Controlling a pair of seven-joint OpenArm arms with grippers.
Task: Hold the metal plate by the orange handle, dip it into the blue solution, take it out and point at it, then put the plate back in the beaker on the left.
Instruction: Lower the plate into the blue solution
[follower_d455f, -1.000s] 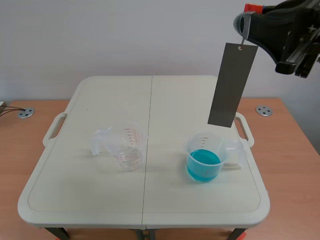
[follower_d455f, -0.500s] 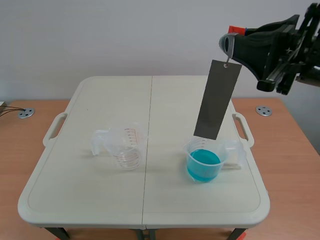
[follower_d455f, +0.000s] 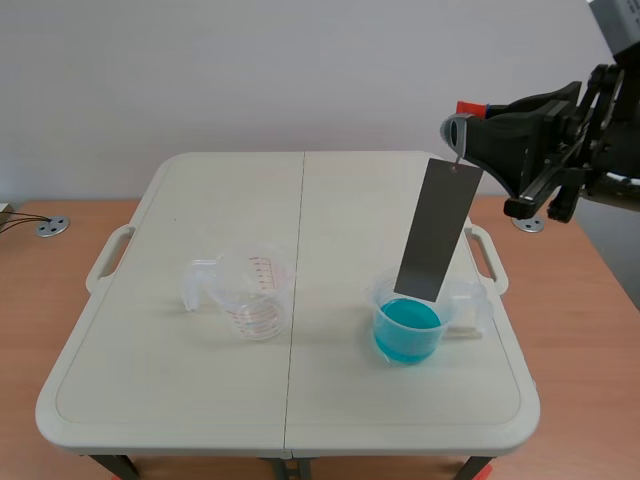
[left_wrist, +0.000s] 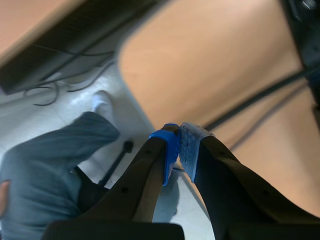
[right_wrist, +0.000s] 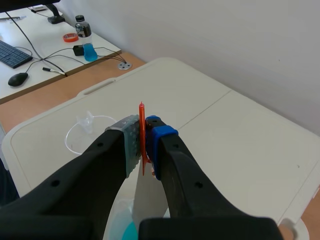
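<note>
One long, flat, dull-grey metal plate (follower_d455f: 438, 230) hangs slightly tilted above the beaker of blue solution (follower_d455f: 408, 325) near the right edge of the table (follower_d455f: 200, 400) (lower end at its mouth). The right gripper (right_wrist: 142, 134) clamps its thin orange handle (right_wrist: 142, 112); the left gripper (left_wrist: 178, 147) has its pads (left_wrist: 170, 154) pressed together on nothing.

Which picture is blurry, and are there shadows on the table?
Left wrist view: everything beyond the left hand is blurred. Scene view: sharp, with only faint soft shadows under the empty beaker and the blue solution beaker on the table.
</note>
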